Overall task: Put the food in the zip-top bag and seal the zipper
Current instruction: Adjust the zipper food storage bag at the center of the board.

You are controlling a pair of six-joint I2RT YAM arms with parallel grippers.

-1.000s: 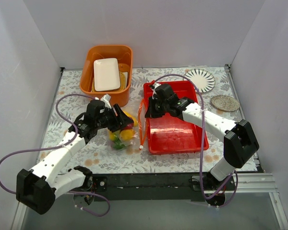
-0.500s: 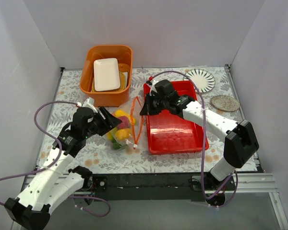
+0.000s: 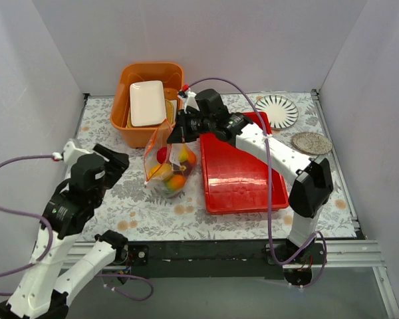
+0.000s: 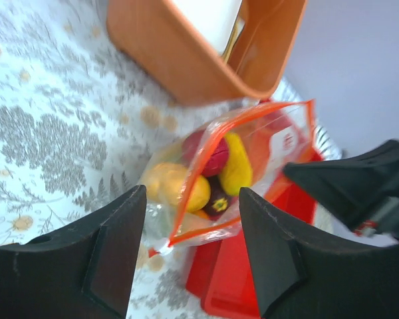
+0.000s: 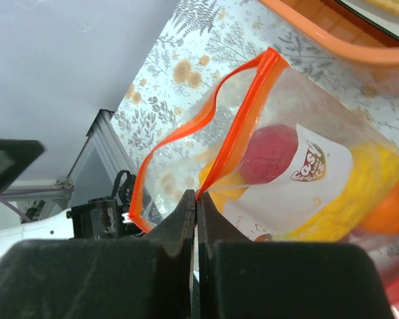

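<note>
While the food [image 3: 175, 174] is lying inside the zip-top bag [image 3: 161, 156] beside the orange tub [image 3: 122, 114], the right gripper [image 5: 197, 203] is pinching the unsealed zipper [image 5: 236, 143] and the left gripper [image 3: 114, 161] is hovering partly open, empty.

zip-top bag [image 3: 169, 163] clear, with a white logo patch; zipper [image 5: 238, 126] orange-red; food [image 3: 176, 181] inside yellow, dark red and orange; tub [image 3: 122, 109] orange; dish [image 3: 147, 103] in it white; tray [image 3: 243, 183] red; desk [image 3: 133, 209] pale with grey and tan flowers; plate [image 3: 277, 110] black-and-white striped

food [image 3: 176, 181] in zip-top bag [image 3: 157, 143], left of tray [image 3: 243, 179], before tub [image 3: 120, 100]
</note>
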